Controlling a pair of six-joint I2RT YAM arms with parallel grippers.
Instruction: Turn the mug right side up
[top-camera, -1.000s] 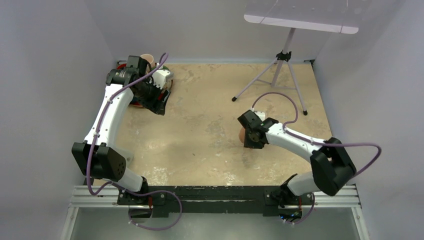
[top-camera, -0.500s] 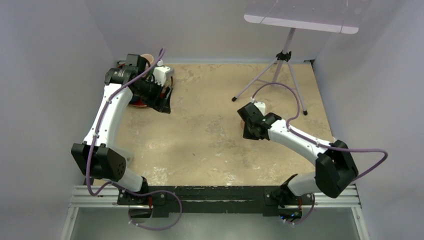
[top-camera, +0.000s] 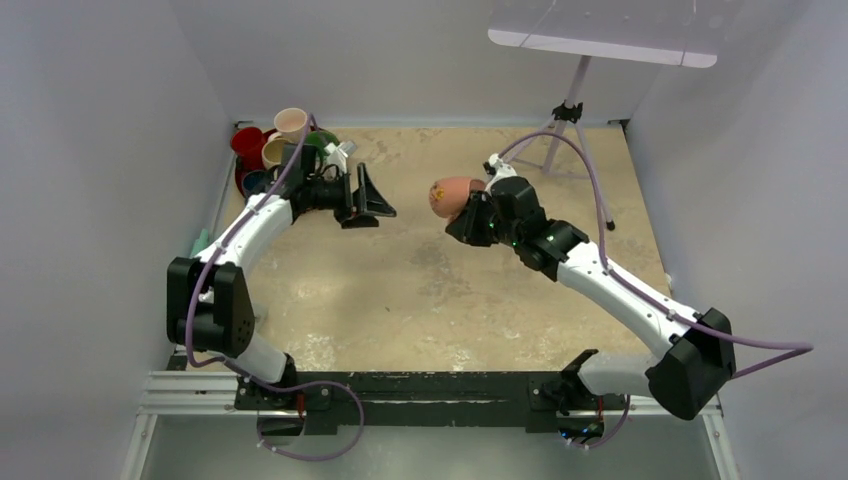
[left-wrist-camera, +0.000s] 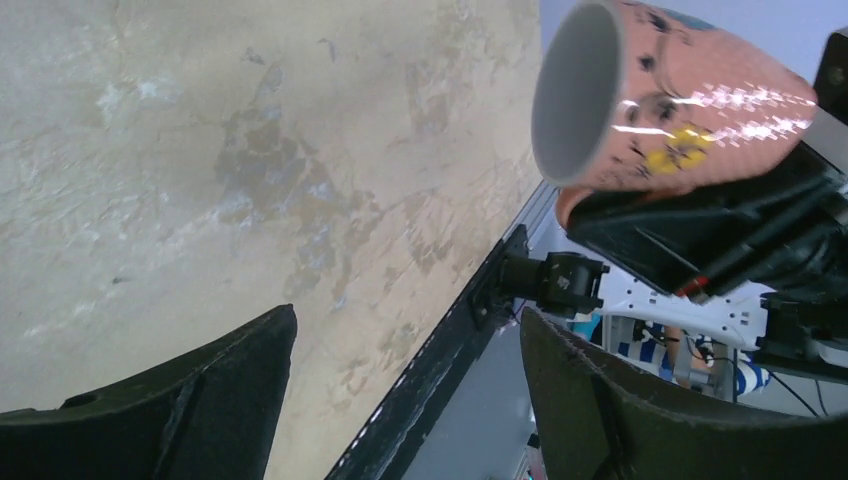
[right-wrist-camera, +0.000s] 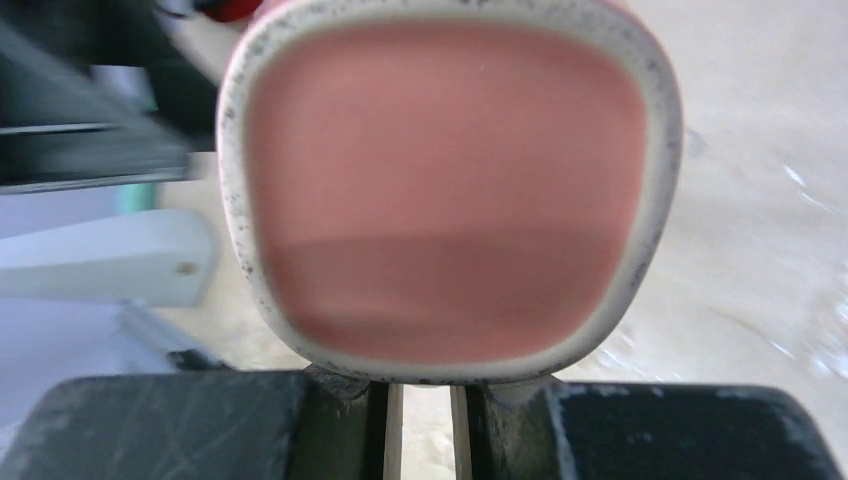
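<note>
A pink mug (top-camera: 452, 195) with dark and yellow markings hangs in the air above the middle of the sandy surface (top-camera: 400, 290). It lies on its side, open mouth facing the left arm. The right claw (top-camera: 472, 216) is pinched almost shut on the mug, holding it aloft. The left claw (top-camera: 368, 197) is spread wide and empty, pointed at the mug's mouth, near it but apart. A cluster of other mugs (top-camera: 270, 150) sits in the far left corner.
</note>
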